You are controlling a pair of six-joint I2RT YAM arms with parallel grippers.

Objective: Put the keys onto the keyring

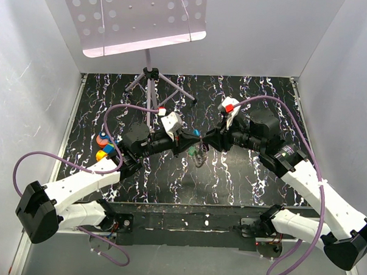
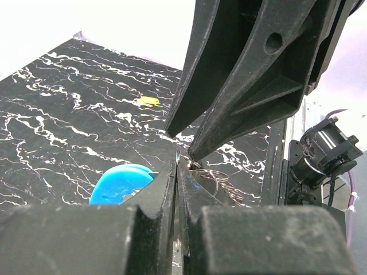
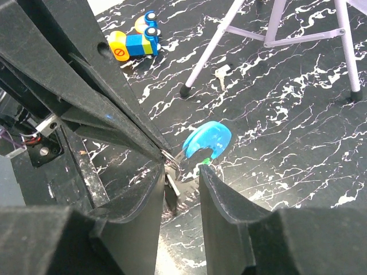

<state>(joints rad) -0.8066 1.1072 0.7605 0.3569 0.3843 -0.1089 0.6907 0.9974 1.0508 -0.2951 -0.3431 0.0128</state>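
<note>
The keyring hangs between my two grippers above the middle of the mat. Its blue tag (image 1: 198, 132) shows in the left wrist view (image 2: 120, 183) and the right wrist view (image 3: 207, 140). Its grey wire loop (image 2: 223, 182) hangs below (image 1: 201, 156). My left gripper (image 2: 177, 163) is shut on a thin metal edge of the ring; its tip (image 3: 162, 150) pinches the ring beside the tag. My right gripper (image 3: 180, 172) faces it with jaws apart around the ring. A flat grey key (image 3: 171, 193) hangs by its left finger. Whether that key touches the finger is unclear.
A tripod stand (image 1: 150, 81) with a perforated plate stands at the back; its feet (image 3: 186, 90) rest on the mat. Coloured toy blocks (image 1: 104, 147) lie at the left (image 3: 135, 43). A small pale key-like piece (image 3: 221, 73) and a yellow tag (image 2: 148, 101) lie on the mat.
</note>
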